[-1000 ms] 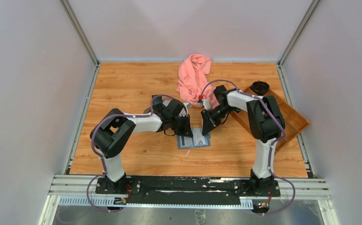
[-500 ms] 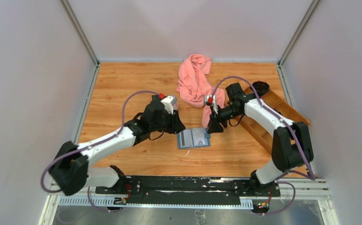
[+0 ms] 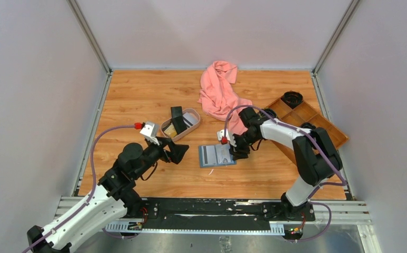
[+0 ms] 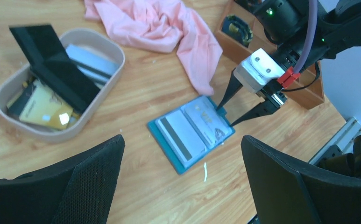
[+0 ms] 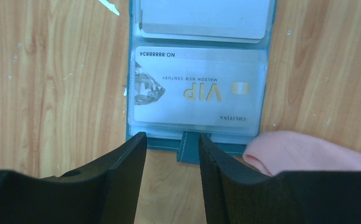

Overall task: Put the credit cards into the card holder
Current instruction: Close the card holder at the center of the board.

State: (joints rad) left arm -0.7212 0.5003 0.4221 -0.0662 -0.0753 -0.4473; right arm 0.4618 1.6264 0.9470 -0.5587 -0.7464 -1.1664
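Right pincer (image 5: 173,140): jaws partly apart and gripping nothing. Its tips are down at the table, at the right-hand edge of the card holder. In its own wrist view the little tab clasp (image 5: 188,148) shows in the gap between the two fingers, close to one of them.
Left pincer (image 3: 183,153): jaws spread wide and empty. It hangs off to the left of the card holder, apart from it.
Card holder (image 3: 216,156): teal, lying flat and open on the wooden table (image 3: 138,95) between the two pincers, much nearer the right one.
Cards in the holder: two, one on each side. The pale card (image 5: 197,88) with gold "VIP" lettering sits in the pocket on the tab side, just ahead of the right pincer's tips. The grey-white card (image 4: 180,135) with a dark stripe fills the other pocket, on the left pincer's side.
Oval tray (image 4: 52,134): beige, beyond the left pincer and well apart from the holder. A black folded wallet-like case is propped at a tilt in it, with a gold card (image 4: 40,109) lying lower down and greyish cards behind.
Pink cloth (image 3: 219,89): crumpled, one end reaching down beside the right pincer, near the holder's tab edge.
Wooden tray (image 3: 322,129): at the table's right edge, beyond the right arm.
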